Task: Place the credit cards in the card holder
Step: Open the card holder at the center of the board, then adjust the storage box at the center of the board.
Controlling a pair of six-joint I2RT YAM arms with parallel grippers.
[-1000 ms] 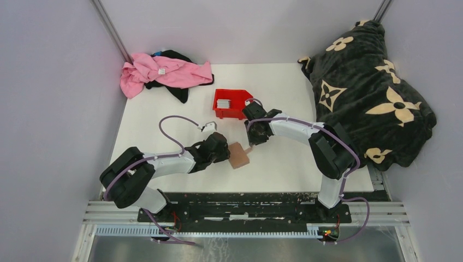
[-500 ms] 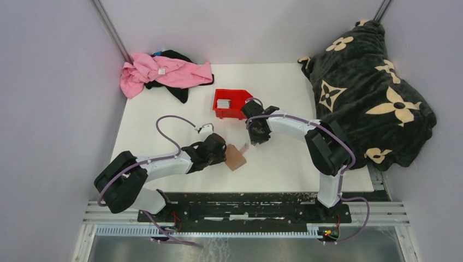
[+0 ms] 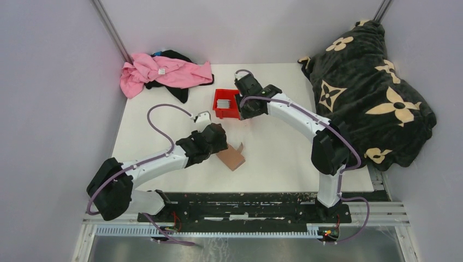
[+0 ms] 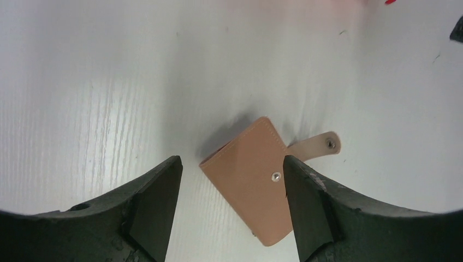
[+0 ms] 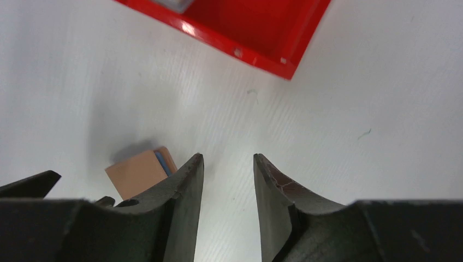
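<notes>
While card holder (image 4: 254,183) lies unheld under left gripper (image 4: 232,164), jaws spread, right gripper (image 5: 228,164), jaws parted and empty, hangs by red bin (image 5: 218,41); next step, probably: fetch one of the credit cards (image 3: 223,103).

A white table (image 3: 284,158) is shown, with a faint wood-like grain on its surface. A red bin (image 3: 225,114) is set on it toward the far side, close to the middle. On the near side of the bin, apart from it, the tan card holder (image 3: 231,158) is laid folded on the bare surface, with its snap tab left unfastened and stuck out to one side. To the far left of the bin, a pink cloth (image 3: 164,71) is heaped over a black garment (image 3: 177,93). To the right of the bin, the table's right edge is covered by a dark blanket (image 3: 366,93) patterned with pale flowers.
</notes>
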